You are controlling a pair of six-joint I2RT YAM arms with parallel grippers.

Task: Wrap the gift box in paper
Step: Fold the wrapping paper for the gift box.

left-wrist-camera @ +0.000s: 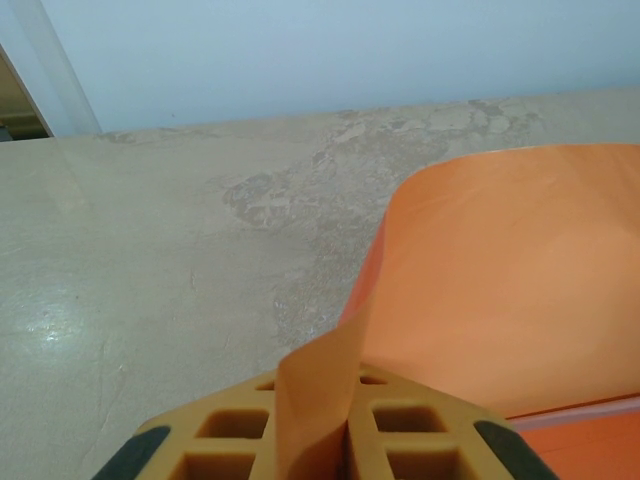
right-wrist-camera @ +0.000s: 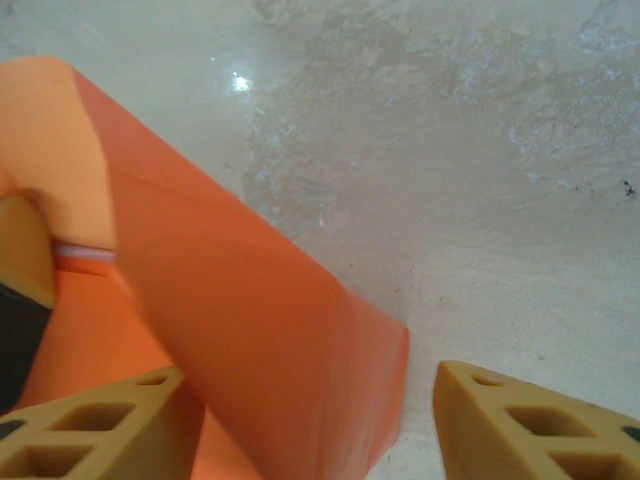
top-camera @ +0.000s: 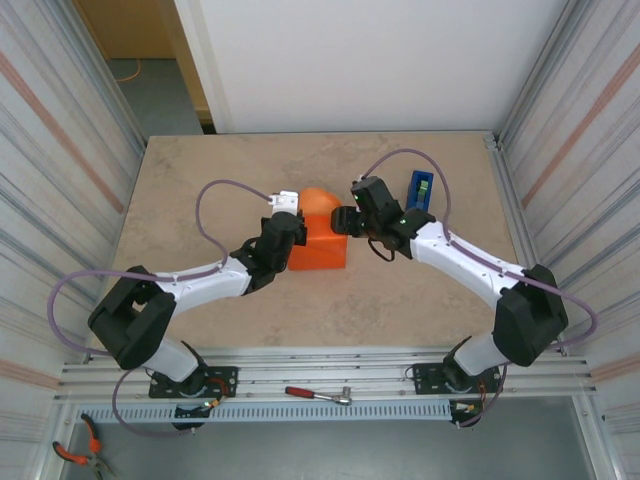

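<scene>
Mid-bench (top-camera: 200,170), my left fingers (left-wrist-camera: 230,425) are clamped on a lifted edge of the orange paper (top-camera: 318,250). My right fingers (right-wrist-camera: 530,420) stand apart, astride the opposite fold of the sheet, which lies humped between the arms.

Overhead: high, rearward, looking steeply down. Wrist cameras: close, low. All share the bright orange thin paper sheet (top-camera: 318,250), mid-frame overhead.
</scene>
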